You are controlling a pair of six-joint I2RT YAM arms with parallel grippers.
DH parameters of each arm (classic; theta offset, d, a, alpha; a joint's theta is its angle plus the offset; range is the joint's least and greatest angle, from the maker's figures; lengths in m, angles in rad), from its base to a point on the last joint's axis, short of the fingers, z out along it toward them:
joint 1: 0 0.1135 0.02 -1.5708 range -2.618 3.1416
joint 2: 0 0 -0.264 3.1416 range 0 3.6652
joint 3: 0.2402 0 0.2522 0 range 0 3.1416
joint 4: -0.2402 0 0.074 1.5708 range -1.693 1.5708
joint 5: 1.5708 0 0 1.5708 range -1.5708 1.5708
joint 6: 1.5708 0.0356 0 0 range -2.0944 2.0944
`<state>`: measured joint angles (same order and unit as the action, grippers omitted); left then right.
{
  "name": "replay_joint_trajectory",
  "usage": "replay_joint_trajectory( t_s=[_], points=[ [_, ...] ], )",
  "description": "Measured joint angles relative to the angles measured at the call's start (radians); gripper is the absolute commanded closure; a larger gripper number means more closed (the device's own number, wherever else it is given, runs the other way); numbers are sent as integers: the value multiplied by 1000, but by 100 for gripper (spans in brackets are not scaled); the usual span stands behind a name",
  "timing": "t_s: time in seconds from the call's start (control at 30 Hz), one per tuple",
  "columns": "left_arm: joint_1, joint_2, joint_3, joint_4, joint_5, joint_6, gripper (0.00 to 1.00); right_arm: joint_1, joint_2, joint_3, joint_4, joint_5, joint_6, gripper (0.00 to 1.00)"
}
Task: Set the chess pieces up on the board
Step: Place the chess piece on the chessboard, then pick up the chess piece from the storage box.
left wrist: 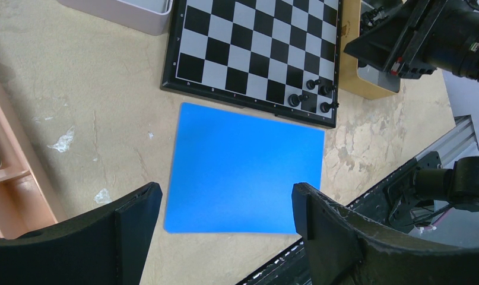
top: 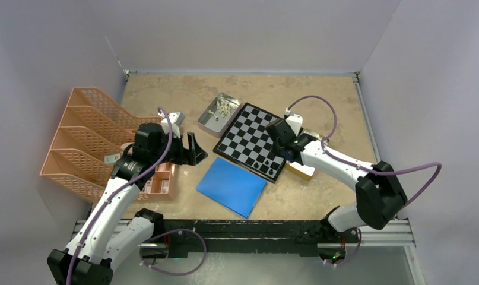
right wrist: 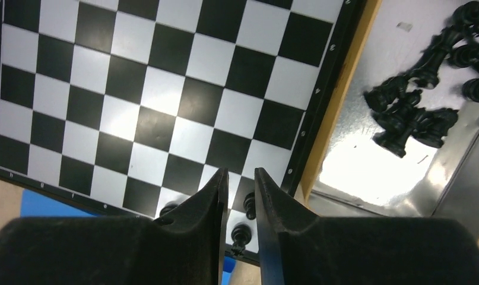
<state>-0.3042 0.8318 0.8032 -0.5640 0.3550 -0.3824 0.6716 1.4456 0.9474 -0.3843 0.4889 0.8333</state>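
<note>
The board [top: 248, 138] lies tilted at the table's middle; it also shows in the left wrist view [left wrist: 248, 47] and right wrist view [right wrist: 136, 89]. Several black chess pieces [top: 265, 162] stand on its near right corner [left wrist: 314, 95]. More black pieces [right wrist: 415, 113] lie loose in a shiny tin beside the board. Cream pieces [top: 223, 108] lie in a tin behind the board. My right gripper [top: 279, 148] hovers over that corner, its jaws [right wrist: 240, 173] a narrow gap apart, holding nothing; two pieces [right wrist: 249, 205] show below the gap. My left gripper [top: 195, 151] is wide open and empty [left wrist: 225, 202] above the bare table beside the blue sheet.
A blue sheet [top: 231, 186] lies in front of the board [left wrist: 243, 172]. A gold-edged tin [top: 300, 170] sits at the board's right side. An orange file rack [top: 82, 142] and a pink tray [top: 159, 181] stand at the left. The metal rail [top: 254, 231] runs along the near edge.
</note>
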Motion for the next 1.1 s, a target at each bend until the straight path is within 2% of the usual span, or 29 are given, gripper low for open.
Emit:
replay_joint_trajectory(
  t_s=[0.2,0.4,0.6,1.1],
  points=[
    [0,0,0,0,0,0,19,-109,-34,1,5,-2,-21,73],
    [0,0,0,0,0,0,19,-303,-106,-7,62,-1,-74,73],
    [0,0,0,0,0,0,19,-450,-87,-7,119,21,-105,69],
    [-4,0,0,0,8,0,19,-537,107,-66,237,-5,-108,69]
  ],
)
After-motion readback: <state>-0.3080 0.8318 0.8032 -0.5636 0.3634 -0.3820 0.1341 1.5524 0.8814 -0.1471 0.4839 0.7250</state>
